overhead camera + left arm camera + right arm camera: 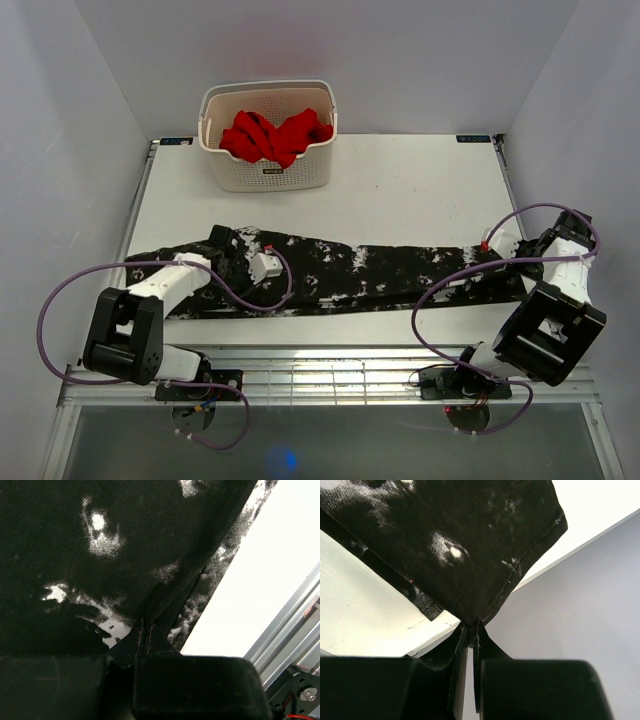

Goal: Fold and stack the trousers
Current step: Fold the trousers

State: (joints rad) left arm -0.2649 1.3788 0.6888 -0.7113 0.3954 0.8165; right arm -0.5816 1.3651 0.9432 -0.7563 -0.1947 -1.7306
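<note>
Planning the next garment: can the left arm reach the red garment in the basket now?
Probably not yet: the left gripper is shut on the trousers. Otherwise nothing stands between it and the red garment in the white basket.

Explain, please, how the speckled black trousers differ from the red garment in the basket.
The trousers are black with white speckles; the red garment is plain red. The trousers lie stretched across the table, while the red garment sits bunched in the white basket. The left gripper and right gripper are each shut on the trousers; neither holds the red garment. Both are soft fabric.
</note>
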